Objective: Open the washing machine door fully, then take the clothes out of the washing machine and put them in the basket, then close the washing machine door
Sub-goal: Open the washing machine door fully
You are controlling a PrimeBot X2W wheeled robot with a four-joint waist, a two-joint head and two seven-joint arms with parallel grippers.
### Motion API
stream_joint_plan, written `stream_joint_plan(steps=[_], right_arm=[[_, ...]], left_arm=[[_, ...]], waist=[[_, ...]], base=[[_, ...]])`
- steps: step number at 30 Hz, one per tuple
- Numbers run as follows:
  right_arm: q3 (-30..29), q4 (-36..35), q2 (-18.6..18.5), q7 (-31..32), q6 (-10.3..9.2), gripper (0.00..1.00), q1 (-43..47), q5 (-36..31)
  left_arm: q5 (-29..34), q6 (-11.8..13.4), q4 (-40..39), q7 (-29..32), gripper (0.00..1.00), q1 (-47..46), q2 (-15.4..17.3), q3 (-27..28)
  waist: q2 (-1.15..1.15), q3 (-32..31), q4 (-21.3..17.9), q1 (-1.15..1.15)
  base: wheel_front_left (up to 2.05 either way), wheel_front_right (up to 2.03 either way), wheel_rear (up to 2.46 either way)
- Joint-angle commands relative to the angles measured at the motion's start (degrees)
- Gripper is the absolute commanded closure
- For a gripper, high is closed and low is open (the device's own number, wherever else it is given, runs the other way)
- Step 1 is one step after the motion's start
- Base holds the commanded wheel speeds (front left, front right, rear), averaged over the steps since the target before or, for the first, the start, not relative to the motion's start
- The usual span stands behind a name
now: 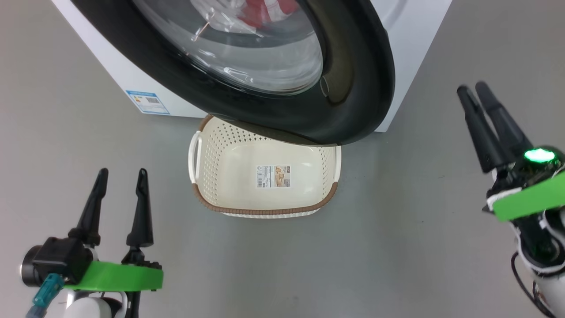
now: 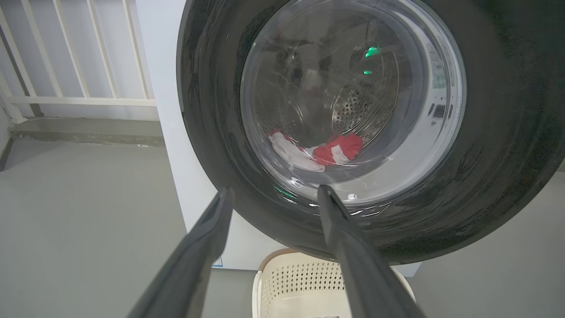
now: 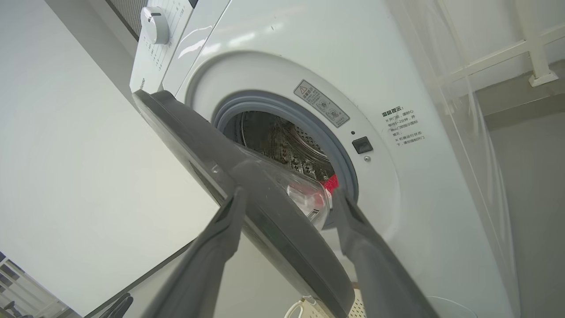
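Door (image 1: pixel 353 88): you've got it ajar, overhanging the basket (image 1: pixel 265 211), floor-set beneath to catch clothes (image 2: pixel 335 150), all inside the washer (image 1: pixel 123 66). Left jaws: wide, empty. Right jaws: wide, empty, off the door.

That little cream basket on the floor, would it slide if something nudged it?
Probably. The basket looks like thin perforated plastic and is empty, so it is likely light. It sits on a smooth grey floor, so it may skid. Its wide, low shape should resist tipping.
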Motion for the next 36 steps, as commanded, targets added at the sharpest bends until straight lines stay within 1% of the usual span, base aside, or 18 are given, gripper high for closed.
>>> stream_joint_plan(steps=[1, 5, 9, 10, 14, 15, 19, 25, 36], right_arm=[[1.2, -1.7, -1.3, -1.6, 0.10, 0.00, 1.8, -1.2], [2.3, -1.3, -1.8, -4.7, 0.10, 0.00, 3.8, -4.9], [2.9, -0.3, -1.5, -5.7, 0.10, 0.00, 5.5, -11.3], [2.9, -0.3, -1.5, -5.7, 0.10, 0.00, 5.5, -11.3], [1.0, 0.7, 1.1, -5.8, 0.10, 0.00, 6.8, -16.7], [0.4, 1.0, 2.1, -5.8, 0.10, 0.00, 7.3, -19.0], [0.3, 2.2, 3.0, -5.8, 0.10, 0.00, 7.8, -23.1], [0.1, 3.4, 4.4, -5.8, 0.10, 0.00, 8.1, -25.4], [0.4, 3.8, 4.9, -5.8, 0.10, 0.00, 7.8, -25.7]], left_arm=[[0.5, -0.2, -1.7, -0.7, 0.00, 0.4, 1.2, 2.1], [0.6, -0.2, -1.9, -0.7, 0.00, 0.6, 1.3, 2.1], [0.6, -0.2, -2.2, -0.7, 0.00, 0.6, 1.4, 2.3], [0.6, -0.2, -2.2, -0.7, 0.00, 0.6, 1.4, 2.3], [0.7, -0.2, -2.4, -0.7, 0.00, 0.6, 1.6, 2.3], [0.6, -0.2, -2.5, -0.7, 0.00, 0.6, 1.6, 2.3], [0.6, -0.2, -2.4, -0.7, 0.00, 0.3, 1.7, 2.2], [0.6, -0.2, -2.3, -0.7, 0.00, 0.1, 1.7, 2.1], [0.5, -0.2, -2.0, -0.7, 0.00, 0.3, 1.7, 2.2]], waist=[[0.00, 0.0, -0.1, 0.00], [0.00, 0.0, -0.3, 0.00], [0.00, 0.0, -0.4, 0.00], [0.00, 0.0, -0.4, 0.00], [0.00, 0.2, -0.5, 0.00], [0.00, 0.4, -0.5, 0.00], [0.00, 0.6, -0.4, 0.00], [0.00, 0.5, -0.3, 0.00], [0.00, 0.1, -0.3, 0.00]], base=[[0.00, 0.00, 0.00], [0.00, 0.00, 0.00], [0.00, 0.00, 0.00], [0.00, 0.00, 0.00], [0.00, 0.00, 0.00], [0.00, 0.00, 0.00], [0.00, 0.00, 0.00], [0.00, 0.00, 0.00], [0.00, 0.00, 0.00]])
